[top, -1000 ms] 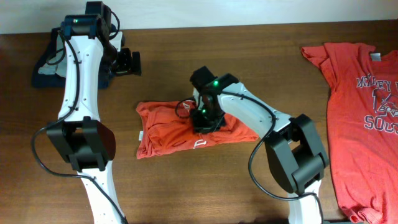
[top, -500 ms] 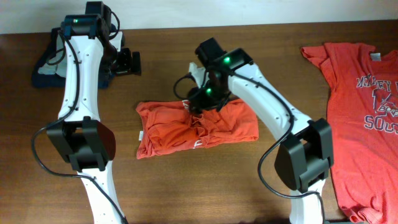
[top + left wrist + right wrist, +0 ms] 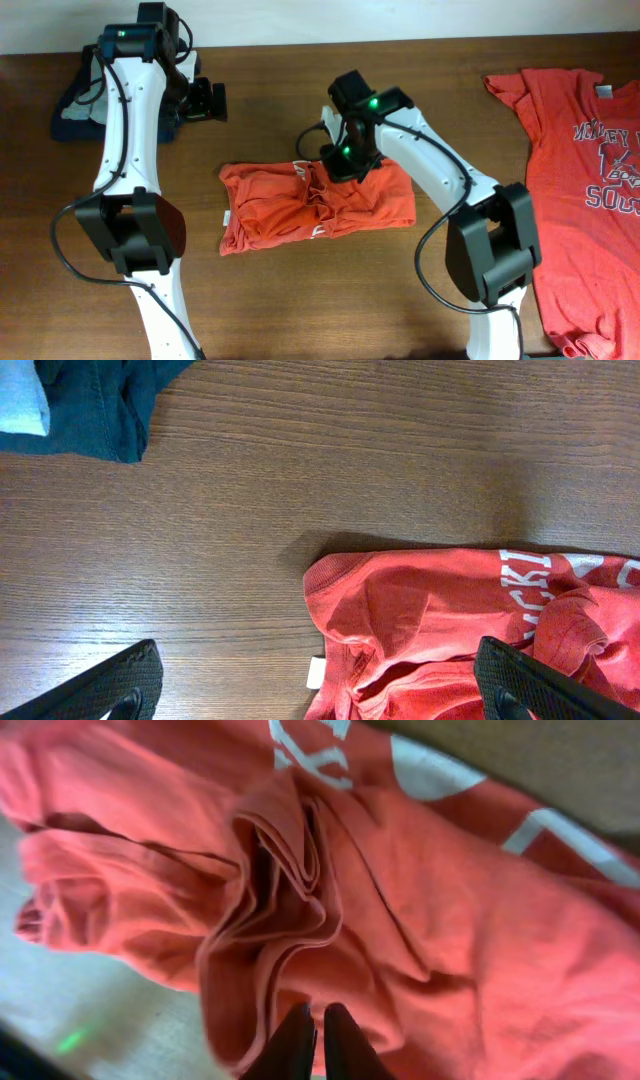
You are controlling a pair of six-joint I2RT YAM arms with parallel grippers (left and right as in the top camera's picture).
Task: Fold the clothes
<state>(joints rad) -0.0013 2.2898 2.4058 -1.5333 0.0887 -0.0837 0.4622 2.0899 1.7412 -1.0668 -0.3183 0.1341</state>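
Note:
An orange-red T-shirt point(image 3: 270, 205), partly folded into a rough rectangle with white lettering, lies at the table's middle. My right gripper point(image 3: 335, 163) is at its upper middle edge. In the right wrist view the fingers point(image 3: 318, 1038) are pressed together above the shirt, beside a bunched ridge of its fabric point(image 3: 480, 920). My left gripper point(image 3: 206, 100) hovers open and empty, up and left of the shirt. Its wide-apart fingers point(image 3: 320, 695) frame the shirt's left corner point(image 3: 430, 610). A second orange-red T-shirt point(image 3: 590, 180) lies spread flat at the right edge.
A dark blue garment point(image 3: 75, 105) lies bunched at the far left behind the left arm; it also shows in the left wrist view point(image 3: 90, 400). The brown wooden table point(image 3: 300, 300) is bare in front of the folded shirt.
My right gripper moved from the shirt's middle up toward its far edge and slightly right. The fabric under it bunched into ridges. The left arm has not moved.

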